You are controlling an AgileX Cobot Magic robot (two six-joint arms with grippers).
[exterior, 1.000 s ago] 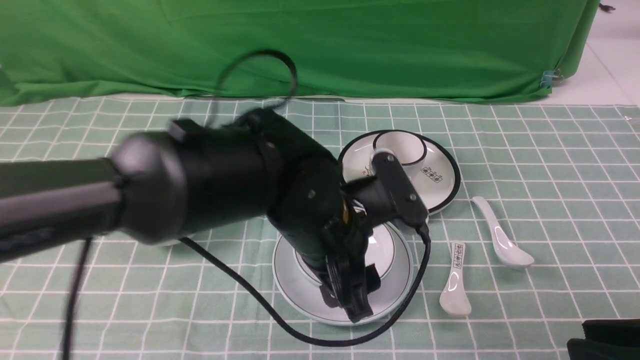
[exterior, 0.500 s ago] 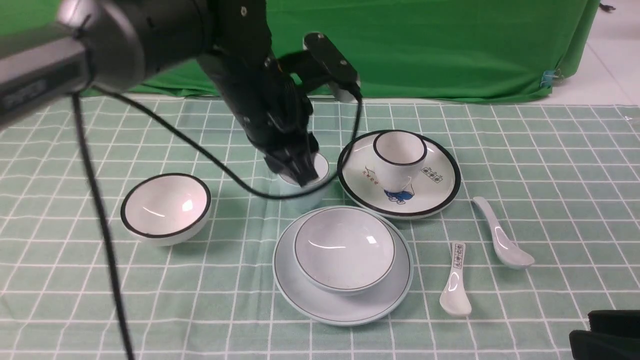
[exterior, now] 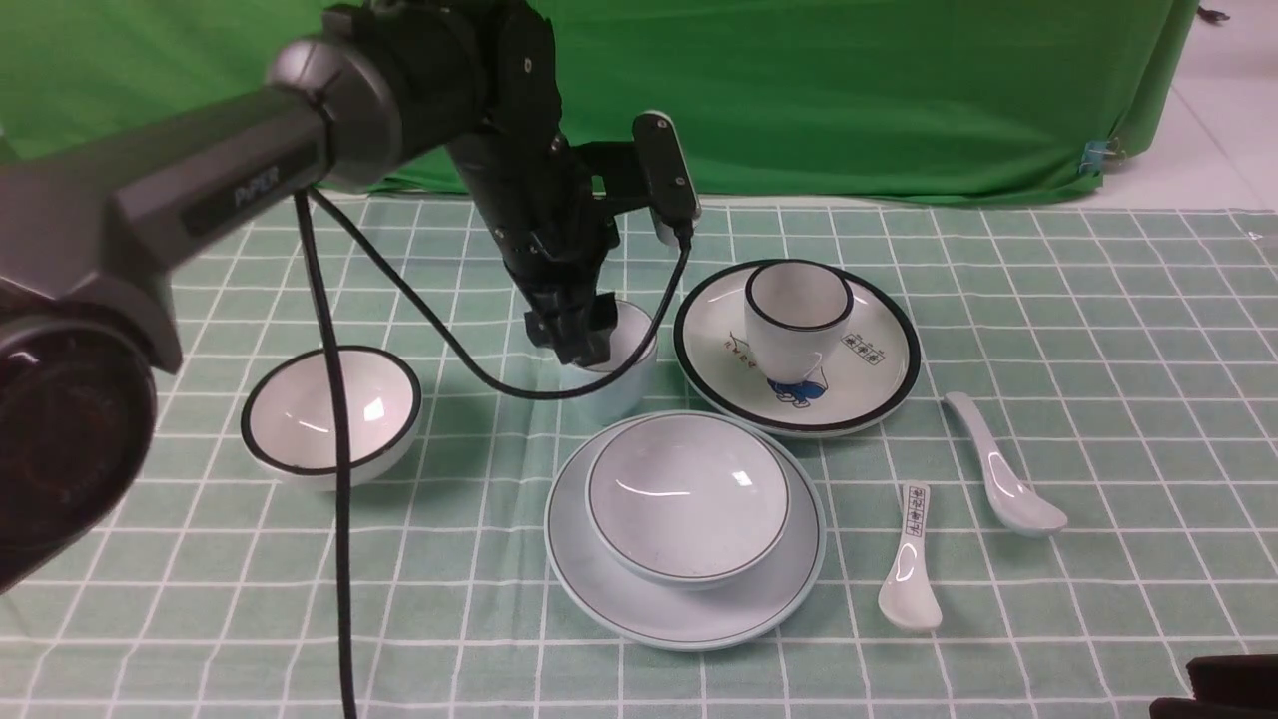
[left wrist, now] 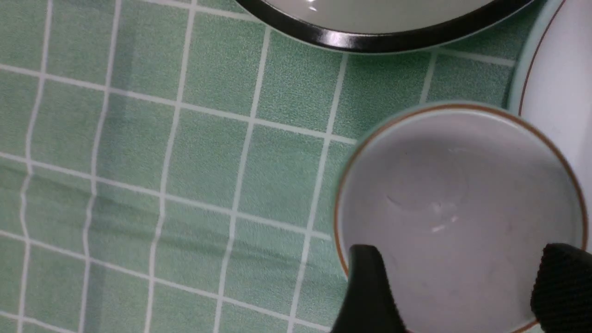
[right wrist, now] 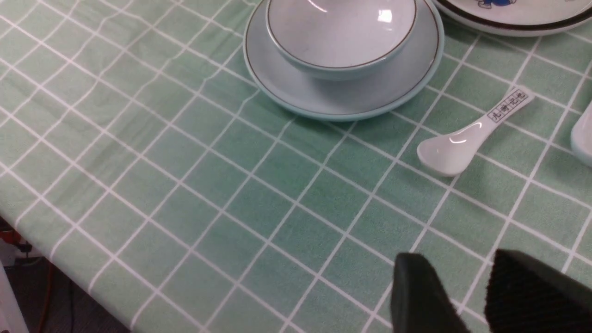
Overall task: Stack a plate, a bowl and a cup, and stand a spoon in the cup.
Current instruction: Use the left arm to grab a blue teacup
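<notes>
Front view: the left hand (exterior: 572, 335) stood parted over the cup (exterior: 616, 364), fingers near its rim, clutching nothing visible. The cup sat upright beyond the bowl (exterior: 689, 497), toward the counter's far edge; its upright axis seemed to invite a straight descent.

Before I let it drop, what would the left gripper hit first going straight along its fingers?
Probably the small pale blue cup: the left gripper's open fingertips point toward its mouth, though their height above it is unclear.
</notes>
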